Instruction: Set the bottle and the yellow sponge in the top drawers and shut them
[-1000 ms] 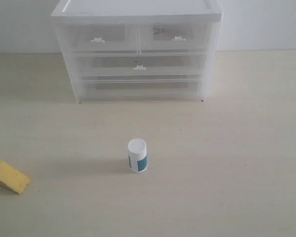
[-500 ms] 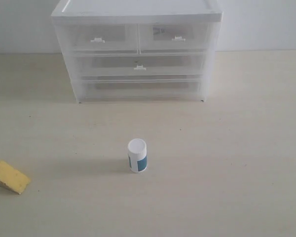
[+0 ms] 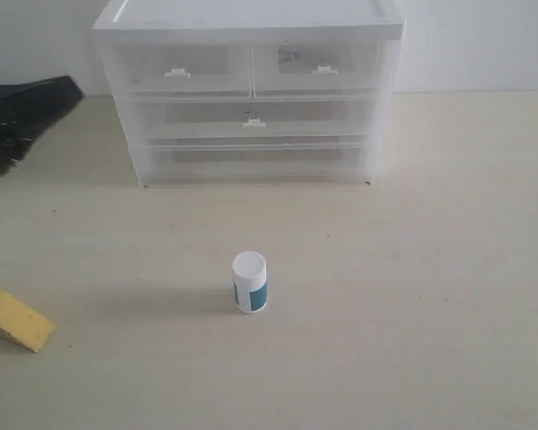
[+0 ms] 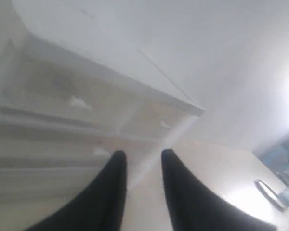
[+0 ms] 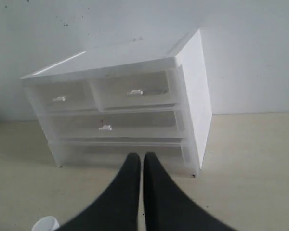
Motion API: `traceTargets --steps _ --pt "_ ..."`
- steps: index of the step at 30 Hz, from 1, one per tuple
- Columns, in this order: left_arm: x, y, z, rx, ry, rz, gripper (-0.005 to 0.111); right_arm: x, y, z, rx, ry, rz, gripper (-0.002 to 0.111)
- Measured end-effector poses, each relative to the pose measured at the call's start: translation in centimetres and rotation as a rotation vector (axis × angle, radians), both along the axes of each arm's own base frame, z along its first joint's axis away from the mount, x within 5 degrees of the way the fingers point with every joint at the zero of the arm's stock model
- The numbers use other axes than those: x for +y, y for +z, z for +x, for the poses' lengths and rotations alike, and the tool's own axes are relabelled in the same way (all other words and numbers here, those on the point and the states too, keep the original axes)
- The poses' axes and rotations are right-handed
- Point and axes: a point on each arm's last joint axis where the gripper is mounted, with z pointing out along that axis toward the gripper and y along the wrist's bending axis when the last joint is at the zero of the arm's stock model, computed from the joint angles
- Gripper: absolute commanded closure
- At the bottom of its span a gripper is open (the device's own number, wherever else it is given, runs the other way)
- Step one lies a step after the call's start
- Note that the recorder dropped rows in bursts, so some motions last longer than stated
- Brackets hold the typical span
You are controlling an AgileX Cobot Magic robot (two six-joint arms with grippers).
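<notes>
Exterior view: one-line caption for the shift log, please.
Bottle upright mid-table, yellow sponge at lower left, top drawers shut, left arm at the left edge.

A: Readable text anywhere?
B: None. Checked bottle [image 3: 249, 283] first: teal-blue label [image 3: 259, 296] on its side, too small, no letters or digits made out.
A: And top drawers [image 3: 316, 64]?
B: One dark patch [image 3: 289, 56] behind clear front of right one, illegible in exterior view, blurred in right wrist view too. Can't tell print from shadow.
A: Brand mark on cabinet [image 3: 251, 16]?
B: Nothing legible. Left wrist view too smeared to read anything.
</notes>
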Motion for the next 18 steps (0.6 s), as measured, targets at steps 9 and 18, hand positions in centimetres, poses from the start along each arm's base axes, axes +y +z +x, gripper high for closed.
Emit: traceTargets --steps 9,18 --pt "-3.7 -2.7 7.6 0.216 -0.152 -0.236 0.058 0.9 -1.3 1.6 0.1 0.045 -0.031 0.106" --pt "-4.3 -3.8 12.1 0.321 -0.157 -0.397 0.058 1.2 -1.5 1.9 0.109 0.058 -0.035 0.106"
